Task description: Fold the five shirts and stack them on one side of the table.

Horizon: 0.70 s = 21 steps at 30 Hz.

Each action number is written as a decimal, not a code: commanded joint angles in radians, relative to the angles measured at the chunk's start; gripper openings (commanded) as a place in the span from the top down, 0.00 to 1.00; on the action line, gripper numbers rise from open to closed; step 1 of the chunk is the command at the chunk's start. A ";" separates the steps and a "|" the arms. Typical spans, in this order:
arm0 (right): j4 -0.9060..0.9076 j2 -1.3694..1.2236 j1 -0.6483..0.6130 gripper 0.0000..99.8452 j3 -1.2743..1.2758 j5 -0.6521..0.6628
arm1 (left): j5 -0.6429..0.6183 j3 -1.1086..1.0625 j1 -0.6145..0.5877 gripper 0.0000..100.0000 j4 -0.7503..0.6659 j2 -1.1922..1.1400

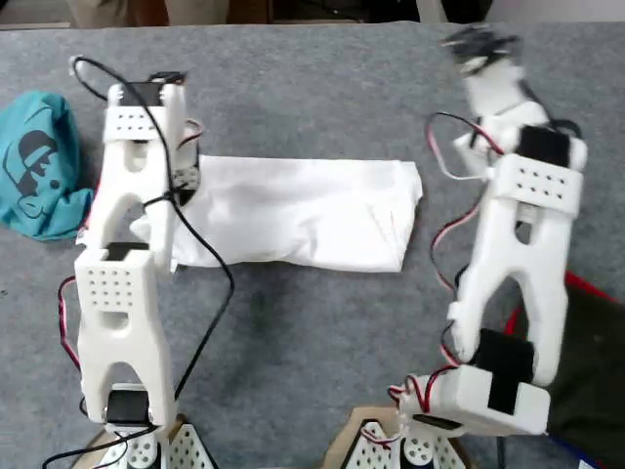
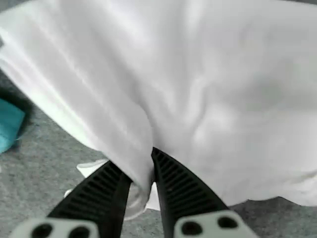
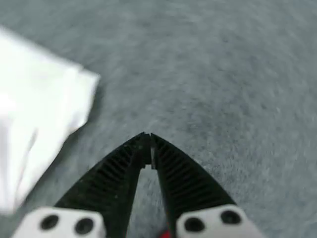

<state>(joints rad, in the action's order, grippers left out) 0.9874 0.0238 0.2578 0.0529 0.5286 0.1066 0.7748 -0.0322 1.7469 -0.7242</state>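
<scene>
A white shirt [image 1: 303, 213] lies folded into a long band across the middle of the grey table. My left gripper [image 2: 142, 171] is shut on a fold of the white shirt [image 2: 208, 89] at its left end, where the left arm [image 1: 142, 156] stands over it. My right gripper [image 3: 147, 148] is shut with nothing in it, hovering above bare table off the shirt's right end [image 3: 34, 124]. The right arm [image 1: 518, 195] reaches toward the far right of the table, its gripper [image 1: 480, 49] near the back edge.
A crumpled teal shirt [image 1: 39, 164] lies at the left edge, and a strip of the teal shirt [image 2: 7, 126] lies beside the white one. Dark and red cloth [image 1: 586, 342] lies at the near right. Cables [image 1: 195, 234] trail from both arms.
</scene>
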 commanded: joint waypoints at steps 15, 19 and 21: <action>-0.534 -0.390 0.255 1.00 -0.084 -0.420 | -0.068 0.035 0.468 0.98 0.012 0.242; -0.532 -0.407 0.255 1.00 -0.102 -0.414 | -0.089 0.172 0.548 0.98 0.012 0.182; -0.532 -0.407 0.252 1.00 -0.099 -0.413 | -0.089 0.236 0.568 0.98 0.012 0.142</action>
<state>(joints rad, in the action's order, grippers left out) 0.4473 -0.3874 0.4956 0.0054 0.1158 0.0284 0.8930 0.5002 1.7469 -0.5692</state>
